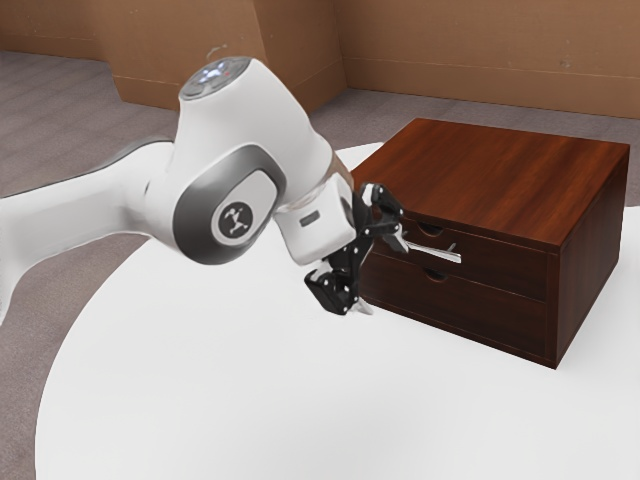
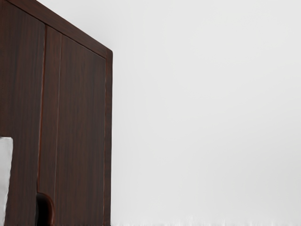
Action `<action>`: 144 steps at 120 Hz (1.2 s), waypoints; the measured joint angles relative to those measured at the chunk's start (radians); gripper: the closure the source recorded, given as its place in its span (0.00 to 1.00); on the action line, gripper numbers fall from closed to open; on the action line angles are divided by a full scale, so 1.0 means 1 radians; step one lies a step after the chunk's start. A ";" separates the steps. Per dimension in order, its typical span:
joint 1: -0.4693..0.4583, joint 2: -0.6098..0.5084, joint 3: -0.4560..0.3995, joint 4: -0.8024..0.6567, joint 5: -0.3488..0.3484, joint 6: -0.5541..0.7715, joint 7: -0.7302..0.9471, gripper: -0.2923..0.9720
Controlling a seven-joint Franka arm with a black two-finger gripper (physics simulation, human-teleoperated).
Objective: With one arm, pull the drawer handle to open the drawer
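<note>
A dark wooden cabinet (image 1: 500,175) with two drawers stands on the white round table (image 1: 250,400). Across the upper drawer front (image 1: 490,255) runs a silver bar handle (image 1: 435,250). Both drawer fronts look flush with the cabinet. My black gripper (image 1: 372,262) is at the cabinet's front corner on the exterior view's left, by that end of the handle. Its fingers stand apart, one above the bar's end and one lower down near the table, so it is open. The wrist view has the cabinet front (image 2: 75,132) close up, with a sliver of the handle (image 2: 4,179).
The white tabletop (image 2: 211,117) stretches wide in front of the cabinet and toward the exterior view's left. Brown walls (image 1: 480,40) and grey carpet lie beyond the table. My arm (image 1: 230,190) reaches in from the exterior view's left.
</note>
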State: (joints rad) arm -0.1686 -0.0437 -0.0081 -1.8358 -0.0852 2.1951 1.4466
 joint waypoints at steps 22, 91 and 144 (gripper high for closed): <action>0.010 0.017 0.002 -0.001 0.047 0.065 0.004 0.23; -0.008 0.126 0.002 0.024 0.044 0.187 -0.037 0.23; 0.007 0.152 0.011 0.036 0.044 0.214 -0.063 0.23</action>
State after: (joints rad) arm -0.1613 0.1079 0.0031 -1.7994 -0.0417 2.4086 1.3831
